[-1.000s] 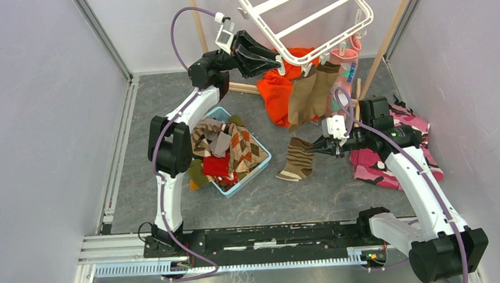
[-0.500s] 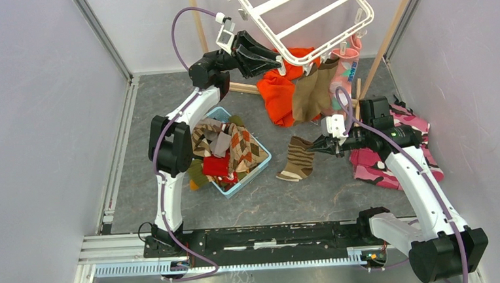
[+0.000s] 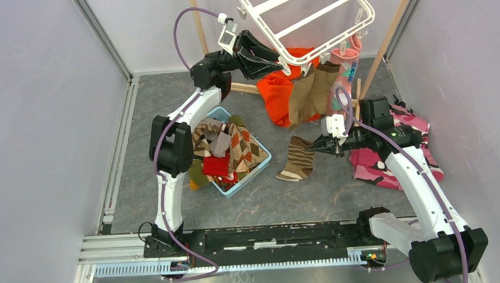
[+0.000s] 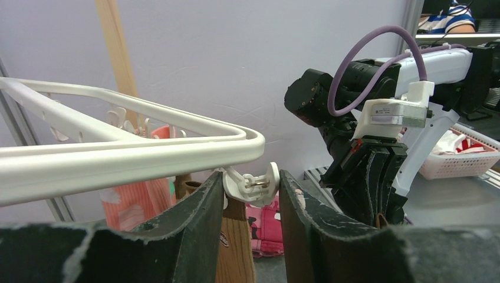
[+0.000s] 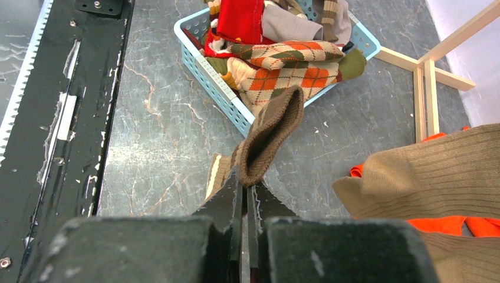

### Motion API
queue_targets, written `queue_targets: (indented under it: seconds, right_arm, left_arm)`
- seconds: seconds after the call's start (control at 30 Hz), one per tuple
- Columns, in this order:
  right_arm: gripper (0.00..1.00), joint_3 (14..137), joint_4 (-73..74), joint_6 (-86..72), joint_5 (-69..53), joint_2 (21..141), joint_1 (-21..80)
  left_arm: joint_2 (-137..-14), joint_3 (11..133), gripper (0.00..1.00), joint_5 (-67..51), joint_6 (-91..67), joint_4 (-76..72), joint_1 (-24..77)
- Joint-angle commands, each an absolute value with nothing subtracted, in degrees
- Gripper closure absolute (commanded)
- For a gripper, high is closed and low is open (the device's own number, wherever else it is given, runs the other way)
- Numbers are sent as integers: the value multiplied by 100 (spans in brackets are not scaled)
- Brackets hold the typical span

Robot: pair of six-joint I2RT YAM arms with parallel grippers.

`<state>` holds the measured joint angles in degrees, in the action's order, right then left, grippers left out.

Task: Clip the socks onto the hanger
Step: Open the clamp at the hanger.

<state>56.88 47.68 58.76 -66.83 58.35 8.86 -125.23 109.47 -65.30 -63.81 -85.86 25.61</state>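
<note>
L gripper point(image 4: 252, 197) is shown raised to the near-left edge of the hanger point(image 4: 141, 156), jaws parted w/ a small white clip point(image 4: 252, 184) set between the fingers; whether the clip is being pressed cannot be told. Two plain brown socks point(image 3: 310, 93) are already hung below the hanger's near edge. Below and nearer than the hanger, a brown-and-tan striped sock point(image 3: 294, 160) is pinched at one edge by the R gripper point(image 3: 316, 149), jaws closed tight on it, w/ the rest of it hanging in the air. Its long axis is judged to run approx. up and down, brown cuff end at the top, striped end hanging below. Risks: the hanger hangs free, so the clip could be nudged out from between the L fingers if it swings; the sock is held by a thin edge only, so it could be dropped on the lift; its cuff could be snagged on the plain brown socks, which sit close to the clip.
</note>
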Motion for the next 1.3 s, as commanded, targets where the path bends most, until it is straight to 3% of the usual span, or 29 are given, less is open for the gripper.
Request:
queue_targets:
  seconds: [0.0, 0.07, 0.5, 0.73, 1.0, 1.27]
  right_arm:
    - [100, 5862, 4693, 5813, -6697, 5801, 858]
    - [100, 5858, 4692, 5815, -6697, 5801, 858]
    - [100, 5863, 4689, 5809, -6673, 5801, 844]
    - [100, 5861, 4599, 5745, -6489, 5785, 844]
    - [100, 5895, 4022, 5217, -5963, 5730, 846]
    - [100, 6168, 3542, 4772, -5410, 6032, 848]
  left_arm:
    - [-12551, 11154, 54, -6712, -6469, -9017, 2602]
    - [-12551, 11154, 56, -6716, -6467, -9013, 2603]
    - [-12551, 11175, 90, -6711, -6248, -8556, 2603]
    - [-12489, 11109, 96, -6768, -5742, -8251, 2640]
    - [-12087, 10604, 98, -7060, -3656, -6764, 2782]
    - [-12463, 11056, 98, -7785, -4756, -8302, 2718]
